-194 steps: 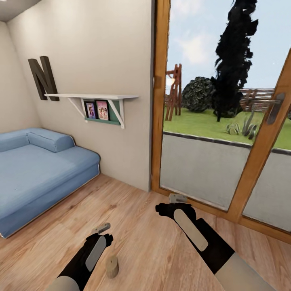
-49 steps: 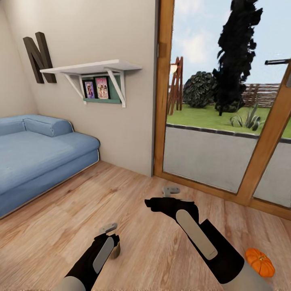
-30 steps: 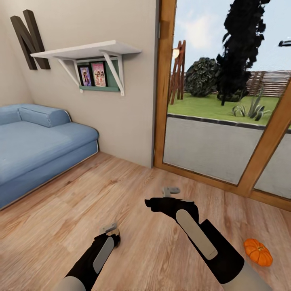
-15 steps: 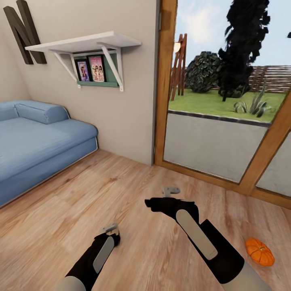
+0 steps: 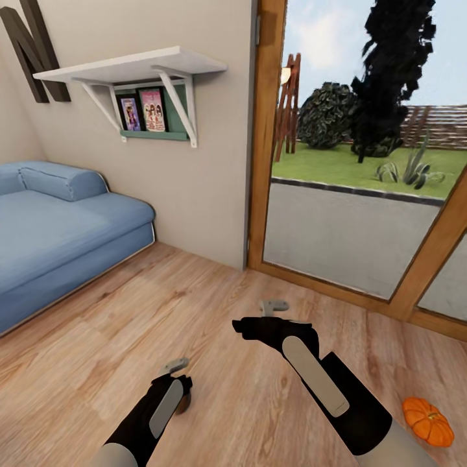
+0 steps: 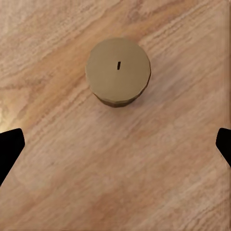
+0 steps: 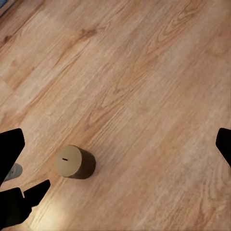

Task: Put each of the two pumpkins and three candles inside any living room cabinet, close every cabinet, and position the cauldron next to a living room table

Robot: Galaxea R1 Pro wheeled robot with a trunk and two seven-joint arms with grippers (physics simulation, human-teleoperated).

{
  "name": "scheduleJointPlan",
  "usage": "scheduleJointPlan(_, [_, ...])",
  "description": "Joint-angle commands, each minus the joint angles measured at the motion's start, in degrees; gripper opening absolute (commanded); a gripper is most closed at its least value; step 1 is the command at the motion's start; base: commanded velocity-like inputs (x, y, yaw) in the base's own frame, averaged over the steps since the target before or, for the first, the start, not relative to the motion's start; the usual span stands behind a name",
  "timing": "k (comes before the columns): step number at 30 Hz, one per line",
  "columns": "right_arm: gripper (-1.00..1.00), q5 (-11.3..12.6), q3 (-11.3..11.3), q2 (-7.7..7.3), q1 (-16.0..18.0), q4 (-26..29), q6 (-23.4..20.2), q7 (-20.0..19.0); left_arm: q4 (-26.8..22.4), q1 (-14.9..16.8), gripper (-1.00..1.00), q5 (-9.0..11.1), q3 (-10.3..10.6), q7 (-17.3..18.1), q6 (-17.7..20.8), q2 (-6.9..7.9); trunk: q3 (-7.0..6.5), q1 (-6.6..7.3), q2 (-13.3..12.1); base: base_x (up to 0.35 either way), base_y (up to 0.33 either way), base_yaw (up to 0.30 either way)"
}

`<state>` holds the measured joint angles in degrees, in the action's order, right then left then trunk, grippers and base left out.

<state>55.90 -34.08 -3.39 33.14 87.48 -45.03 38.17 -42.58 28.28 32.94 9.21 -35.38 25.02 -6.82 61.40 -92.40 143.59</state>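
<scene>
Below our left gripper (image 6: 115, 144), its fingers wide apart, stands the short round tan candle (image 6: 118, 72) on the wooden floor (image 6: 159, 178), and we could tip it if we drop off-centre, while our right gripper (image 7: 115, 149) also hangs wide apart.

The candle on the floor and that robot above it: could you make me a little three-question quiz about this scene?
1. True or false: the candle stands upright on the wooden floor.
2. The left pincer is: A) shut on the candle; B) open above the candle; C) holding a pumpkin.
3. What orange thing lies on the floor by the robot's right arm?

Key: 1 true. 2 B: its fingertips sit wide apart, touching nothing. 3 a pumpkin.
</scene>
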Motion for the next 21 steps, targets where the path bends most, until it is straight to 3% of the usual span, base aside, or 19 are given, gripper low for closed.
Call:
scheduleJointPlan(1, [1.0,0.5,-0.1,-0.04,0.1,0.1,0.0,0.6,-0.1,0.0,1.0,0.5,0.2,-0.5,0.1,0.04,0.06,0.0,0.0,0.058,0.0,0.0])
scheduleJointPlan(21, [1.0,0.5,-0.1,-0.07,0.1,0.1,0.0,0.6,0.1,0.0,1.0,0.5,0.2,-0.5,0.1,0.05,0.06,0.0,0.0,0.093,0.01,0.0])
